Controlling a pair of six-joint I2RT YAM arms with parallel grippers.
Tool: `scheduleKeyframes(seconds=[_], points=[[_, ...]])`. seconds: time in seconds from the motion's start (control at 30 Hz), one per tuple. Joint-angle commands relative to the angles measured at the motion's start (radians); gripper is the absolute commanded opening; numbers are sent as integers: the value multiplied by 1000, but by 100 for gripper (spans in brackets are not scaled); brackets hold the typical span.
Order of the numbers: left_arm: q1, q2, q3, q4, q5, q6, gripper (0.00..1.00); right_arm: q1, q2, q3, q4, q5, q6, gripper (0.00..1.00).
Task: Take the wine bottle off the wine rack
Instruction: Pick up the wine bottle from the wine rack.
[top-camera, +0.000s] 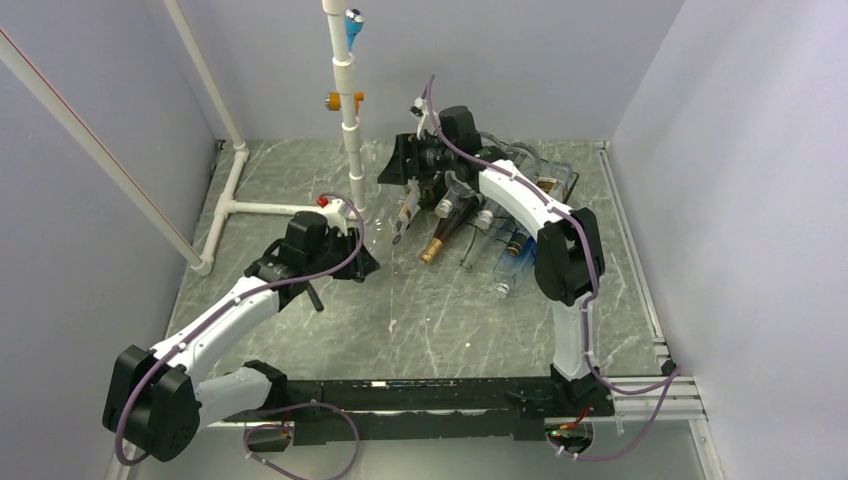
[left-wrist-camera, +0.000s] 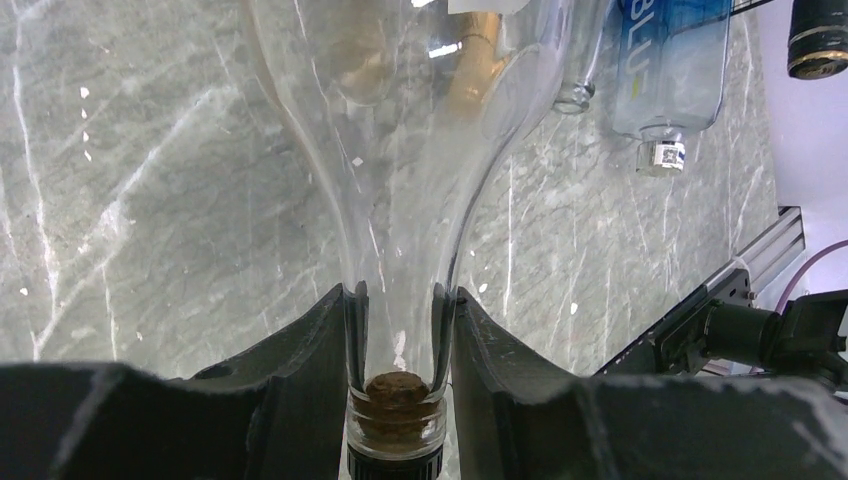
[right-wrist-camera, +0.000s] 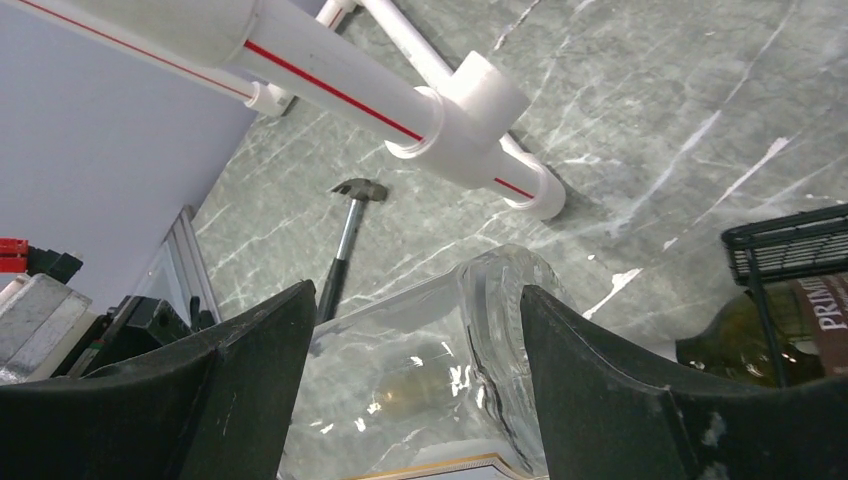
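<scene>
A clear glass wine bottle (left-wrist-camera: 400, 150) with a cork in its neck hangs tilted, neck end lower, above the table between my two grippers. My left gripper (left-wrist-camera: 398, 305) is shut on the bottle's neck just past the cork. My right gripper (right-wrist-camera: 415, 320) is closed round the wide bottom end of the bottle (right-wrist-camera: 470, 330), with a finger on each side. In the top view the bottle (top-camera: 403, 212) runs from the left gripper (top-camera: 350, 250) up to the right gripper (top-camera: 405, 165). A corner of the black wire wine rack (right-wrist-camera: 790, 240) shows just right of the bottle's bottom end.
Other bottles lie in the rack: a dark one with a gold foil neck (top-camera: 440, 235) and a clear one with a blue label (top-camera: 515, 260). The white pipe frame (top-camera: 348, 120) stands at the back left. A hammer (right-wrist-camera: 345, 240) lies on the marble table (top-camera: 420, 320).
</scene>
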Motion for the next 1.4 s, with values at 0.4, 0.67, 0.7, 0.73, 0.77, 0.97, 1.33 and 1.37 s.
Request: scheduleKeyframes(seconds=[0.4, 0.67, 0.7, 0.73, 0.77, 0.97, 1.33, 1.37], points=[[9, -190, -66, 234, -93, -50, 0, 206, -117, -150, 20, -179, 93, 77], [9, -275, -118, 120, -117, -59, 0, 257, -93, -188, 33, -155, 83, 77], [9, -281, -122, 108, -116, -62, 0, 262, -91, -189, 32, -152, 81, 77], [9, -286, -127, 97, -115, -64, 0, 267, -88, -191, 32, -146, 77, 77], [9, -289, -130, 88, -113, -66, 0, 272, -86, -192, 29, -141, 73, 77], [9, -302, -138, 21, -116, -71, 0, 299, -69, -210, 25, -119, 56, 78], [9, -346, -149, -64, -125, -71, 0, 327, -29, -214, 10, -75, 43, 79], [9, -350, -152, -71, -127, -73, 0, 328, -27, -214, 8, -71, 40, 80]])
